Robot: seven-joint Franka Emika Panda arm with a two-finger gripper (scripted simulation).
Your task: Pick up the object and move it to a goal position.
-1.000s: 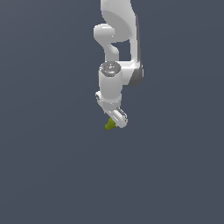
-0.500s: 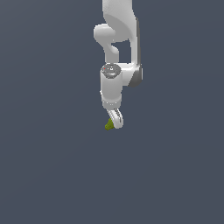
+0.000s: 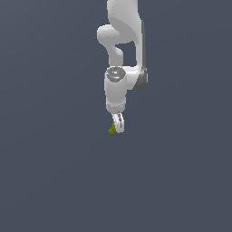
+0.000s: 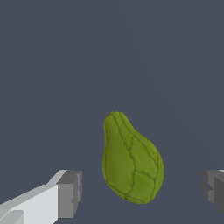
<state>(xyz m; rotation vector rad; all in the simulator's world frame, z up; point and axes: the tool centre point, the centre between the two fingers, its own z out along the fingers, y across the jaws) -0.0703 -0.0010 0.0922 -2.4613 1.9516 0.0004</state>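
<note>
A plain, dark grey-blue counter [image 3: 54,172] is seen across both views, unmarked and uniform. One item is observed lying on it: an olive-green, lumpy, pear-shaped object [image 4: 130,159], ribbed with darker veins.

Sim scene, no real room: flat dark blue-grey backdrop w/ rendered white arm [image 3: 122,54].

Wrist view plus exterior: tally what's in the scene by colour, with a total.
Olive-green: 1, the lumpy pear-shaped object, lying between the open jaws, touching neither.
White: 1, the Panda arm with its gripper.
Grey: 2, the finger pads, one on each side of the object.
Total: 4
</note>
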